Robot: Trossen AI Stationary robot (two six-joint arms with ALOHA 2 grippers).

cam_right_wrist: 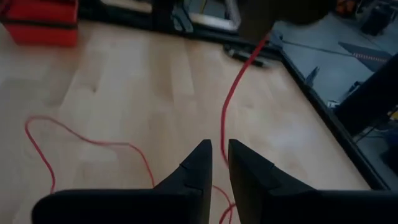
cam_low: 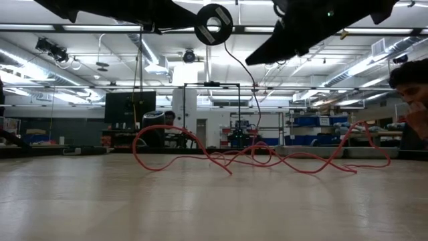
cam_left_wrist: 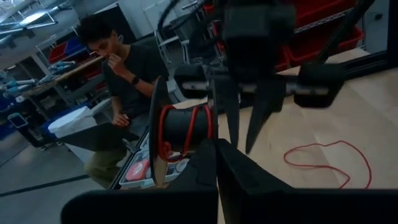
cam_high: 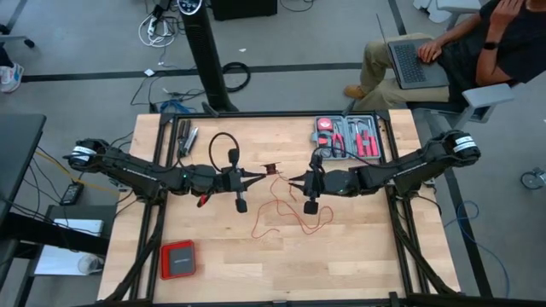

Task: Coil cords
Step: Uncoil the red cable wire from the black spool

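While the counter (cam_high: 358, 256) carries the work, the items read as follows.

Writing: no brand, label or lettering can be read on any item.

Cord (cam_high: 286, 213): thin red wire lying in loose loops on the counter near its middle, between the two grippers and slightly toward the front edge. From the low view (cam_low: 267, 159) the loops run mostly side to side across the counter, low and flat, with a taller arch at each end.

Cord, long axis: no single straight axis; the tangle spreads wider from left to right than from front to back. One strand rises off the counter toward the spool.

Spool (cam_left_wrist: 180, 134): small dark reel with red cord wound around its core, held off the counter between the two grippers; its axle lies roughly level, across the line between the arms.

Left gripper (cam_high: 256, 175): fully closed; the spool sits directly beyond its tips, and whether the tips pinch it cannot be told.

Right gripper (cam_high: 293, 182): fingers (cam_right_wrist: 193, 168) slightly parted with a narrow gap, nothing visibly between them; a red strand hangs just beyond the tips.

Red box (cam_high: 178, 258): flat, on the counter's front left.

Tool tray (cam_high: 351, 136): rear right, holding red-handled tools.

Person (cam_high: 461, 43): seated beyond the counter with a laptop.
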